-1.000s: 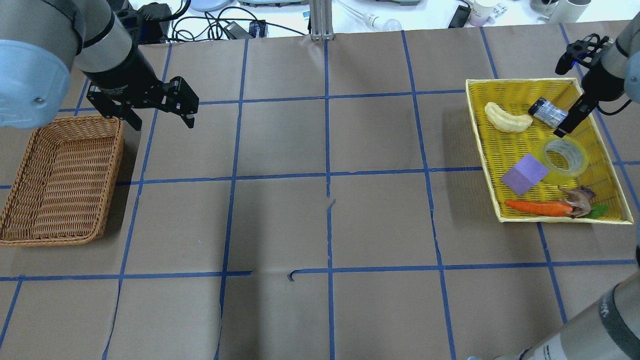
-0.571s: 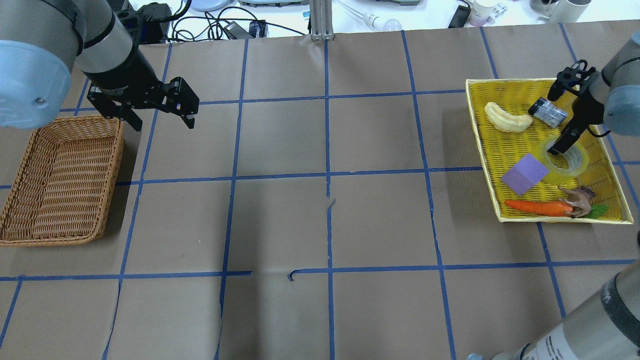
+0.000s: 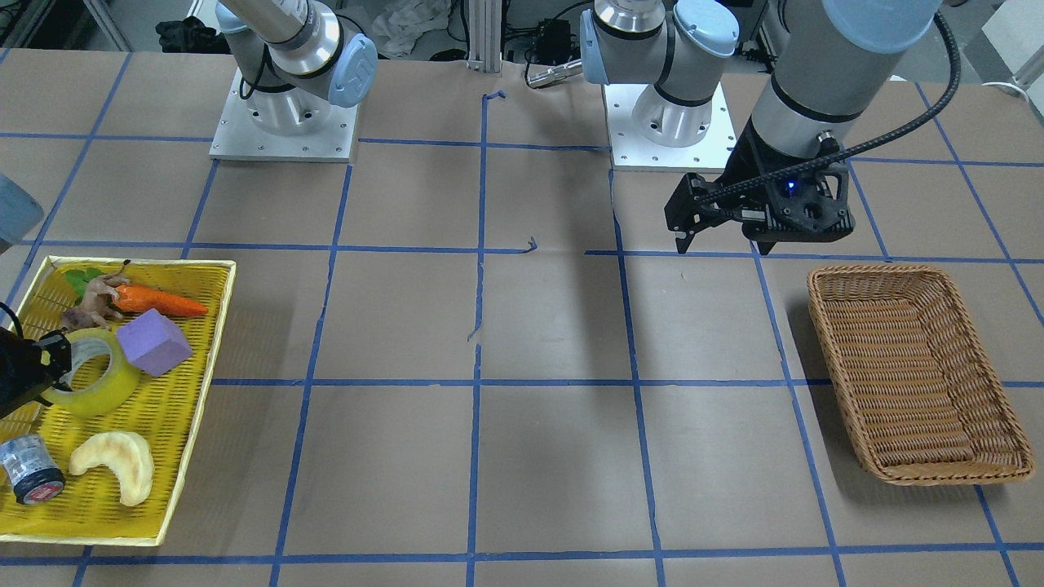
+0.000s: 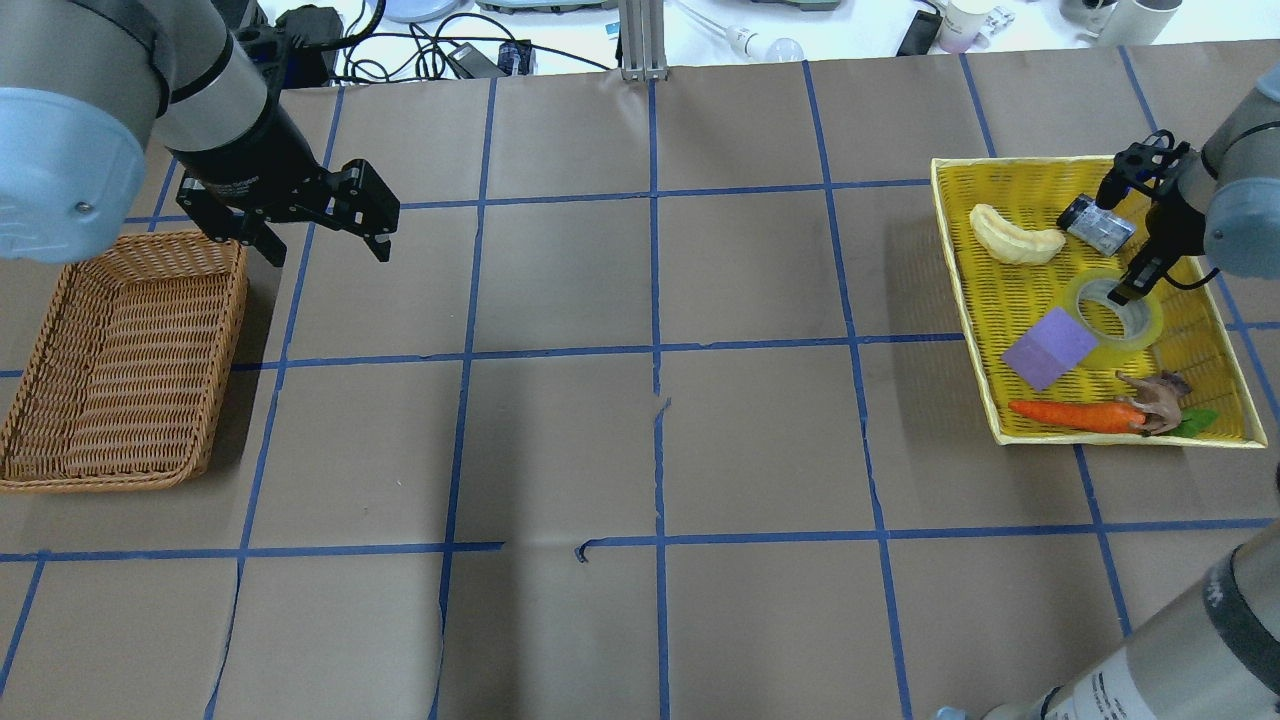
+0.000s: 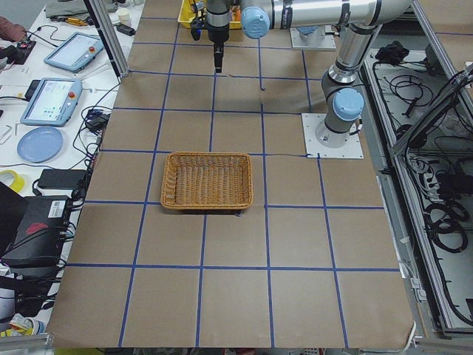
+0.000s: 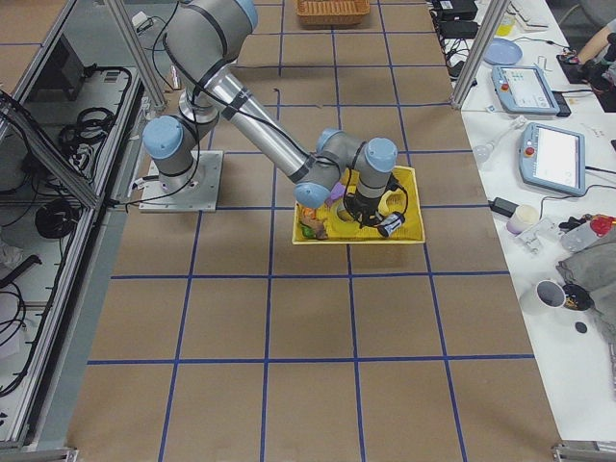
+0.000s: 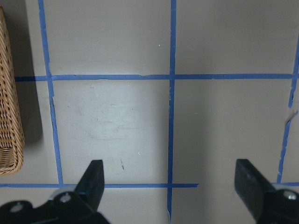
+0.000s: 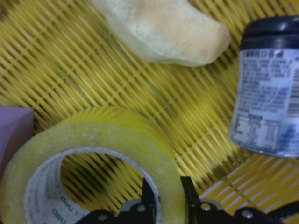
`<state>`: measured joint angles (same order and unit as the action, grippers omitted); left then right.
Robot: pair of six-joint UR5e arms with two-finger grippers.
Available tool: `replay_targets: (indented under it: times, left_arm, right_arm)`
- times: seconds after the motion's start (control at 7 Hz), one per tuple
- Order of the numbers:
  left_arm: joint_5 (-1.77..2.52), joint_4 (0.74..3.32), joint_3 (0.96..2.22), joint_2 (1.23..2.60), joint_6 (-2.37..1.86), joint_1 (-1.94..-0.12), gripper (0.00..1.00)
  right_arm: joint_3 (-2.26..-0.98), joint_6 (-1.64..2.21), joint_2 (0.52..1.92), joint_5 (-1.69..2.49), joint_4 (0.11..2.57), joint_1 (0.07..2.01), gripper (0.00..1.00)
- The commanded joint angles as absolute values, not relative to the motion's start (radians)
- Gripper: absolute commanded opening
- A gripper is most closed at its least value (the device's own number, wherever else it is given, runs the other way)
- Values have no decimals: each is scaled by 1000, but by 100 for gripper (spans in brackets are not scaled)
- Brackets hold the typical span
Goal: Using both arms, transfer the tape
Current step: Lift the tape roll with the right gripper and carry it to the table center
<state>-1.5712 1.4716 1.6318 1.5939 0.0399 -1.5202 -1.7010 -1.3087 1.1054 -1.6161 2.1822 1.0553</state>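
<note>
Wicker comes first: a woven basket (image 4: 120, 370) sits just beside and below the left pincer (image 4: 328, 250), most likely the place where the roll is meant to end up. That pincer hangs over the bare bench (image 4: 650, 450) with its fingers spread wide and nothing between them. This looks like a waiting pose, open enough to take a bulky roll when it is passed across, and near enough to the basket that the drop afterwards would be short. A long stretch of bench lies between this pincer and the other one, so the right arm will probably have to carry its load toward the middle before any handover. The yellow mesh tray (image 4: 1010, 300) lies under the right pincer (image 8: 167, 198), and the tape (image 8: 93, 135) lies flat in it. One finger reaches down into the hollow core and the other stands outside the roll, so the two are closed against the roll's wall, with very little gap showing in the wrist view. Pinching the wall makes sense, since the whole roll looks too wide to span. A purple block (image 4: 1050, 347) touches the roll on the side away from the pincer. A pale crescent (image 4: 1015, 237) and a grey-black cylinder (image 4: 1095, 225) lie ahead of the pincer, near but apart from the roll, so a straight lift should clear both.
</note>
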Motion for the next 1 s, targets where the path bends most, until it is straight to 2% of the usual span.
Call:
replay_targets:
  times: [0.0,0.29,0.57,0.86]
  left_arm:
    - [-1571,1471,1632,1594,40,-1520,100]
    - [-1571,1471,1632,1594,40,-1520,100]
    - [-1569,1471,1632,1597,40,-1520,100]
    - [-1569,1471,1634,1598,41,-1522,100]
  right_arm:
    - [-1576,-1272,1138,-1609,2076,1066,0]
    - [-1404,-1029,1158,-1598,1863,1188,0]
    - [-1373,-768,1144,-1573,1865,1410,0]
    - [-1359,-263,1088,-1565,1882,1628,0]
